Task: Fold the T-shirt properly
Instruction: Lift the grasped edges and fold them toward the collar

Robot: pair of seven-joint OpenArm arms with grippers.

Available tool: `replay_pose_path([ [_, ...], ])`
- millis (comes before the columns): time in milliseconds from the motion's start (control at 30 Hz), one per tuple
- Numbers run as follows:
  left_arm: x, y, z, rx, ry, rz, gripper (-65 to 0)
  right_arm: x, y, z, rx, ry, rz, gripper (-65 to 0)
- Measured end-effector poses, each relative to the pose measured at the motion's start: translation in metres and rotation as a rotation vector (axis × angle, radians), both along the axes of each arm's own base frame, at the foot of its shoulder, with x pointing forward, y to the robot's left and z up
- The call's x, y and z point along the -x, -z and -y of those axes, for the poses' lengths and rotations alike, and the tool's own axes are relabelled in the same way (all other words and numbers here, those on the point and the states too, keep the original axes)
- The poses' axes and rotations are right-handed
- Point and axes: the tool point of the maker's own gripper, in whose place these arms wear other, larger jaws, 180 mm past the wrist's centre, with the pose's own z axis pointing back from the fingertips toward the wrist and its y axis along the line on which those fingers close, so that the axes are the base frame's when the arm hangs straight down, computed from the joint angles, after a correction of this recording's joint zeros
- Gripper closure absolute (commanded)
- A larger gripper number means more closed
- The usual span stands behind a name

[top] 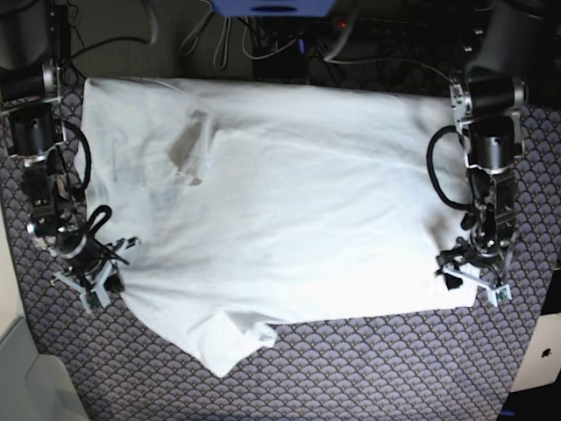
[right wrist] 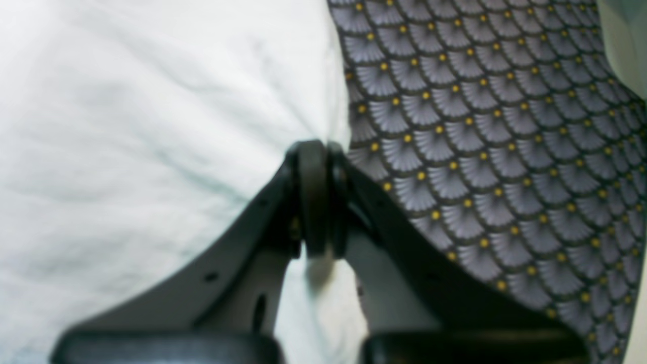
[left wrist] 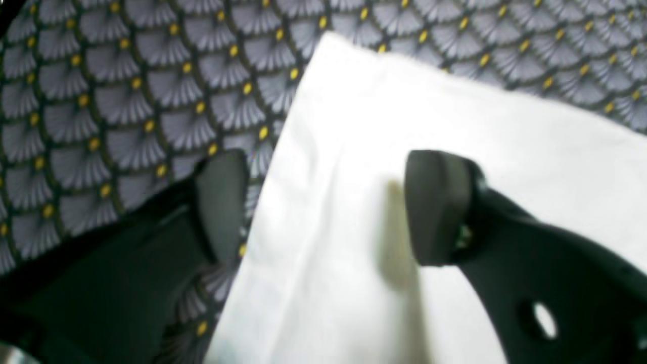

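The white T-shirt (top: 307,202) lies spread across the patterned table, with a folded flap near its upper left and a sleeve trailing toward the front. At the shirt's right edge my left gripper (top: 473,281) stands open. In the left wrist view its fingers straddle a corner of the T-shirt (left wrist: 404,111), and nothing is pinched in the left gripper (left wrist: 328,207). My right gripper (top: 88,285) is at the shirt's left edge. The right wrist view shows the right gripper (right wrist: 316,151) shut on the edge of the T-shirt (right wrist: 151,151), and the cloth puckers toward its tips.
A grey tablecloth (top: 368,377) with scallops and yellow dots covers the table. Cables and a blue box (top: 272,7) sit beyond the back edge. A pale object (top: 26,368) is at the front left corner.
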Motion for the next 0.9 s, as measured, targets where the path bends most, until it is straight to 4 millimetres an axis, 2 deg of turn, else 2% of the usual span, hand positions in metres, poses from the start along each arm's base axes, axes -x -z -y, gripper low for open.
replay_pose_path([
  [100,-0.008,-0.005,0.000,0.000,-0.005,0.028,-57.4,0.000,0.001,-0.001,-0.003,-0.001,-0.001,0.0],
  [167,-0.015,-0.009,-0.001,-0.008,-0.013,0.070,-57.7,0.000,0.001,-0.002,-0.002,-0.001,-0.004,0.0],
  [233,-0.013,0.001,-0.002,-0.005,-0.019,0.056,-57.7,0.002,0.004,0.000,0.006,0.005,-0.025,0.0],
  [300,-0.001,0.020,-0.002,0.006,-0.029,0.015,-57.7,0.004,0.007,0.001,0.013,0.008,-0.041,0.0],
  [467,-0.001,0.021,-0.004,-0.004,-0.036,0.027,-55.5,0.004,0.007,0.001,0.013,0.009,-0.042,0.0],
  [533,-0.001,0.021,-0.005,-0.005,-0.036,0.029,-49.6,0.004,0.007,0.001,0.012,0.009,-0.041,0.0],
  [600,0.000,0.021,-0.005,-0.005,-0.038,0.028,-40.8,0.004,0.007,0.001,0.012,0.009,-0.042,0.0],
  [833,0.000,0.022,-0.004,0.002,-0.038,0.028,-3.9,0.004,0.007,0.001,0.012,0.009,-0.042,0.0],
  [867,0.000,0.022,-0.002,0.004,-0.034,0.028,0.0,0.004,0.007,0.001,0.012,0.009,-0.041,0.0],
  [900,0.000,0.022,-0.002,0.004,-0.035,0.029,0.0,0.004,0.007,0.001,0.012,0.009,-0.041,0.0],
])
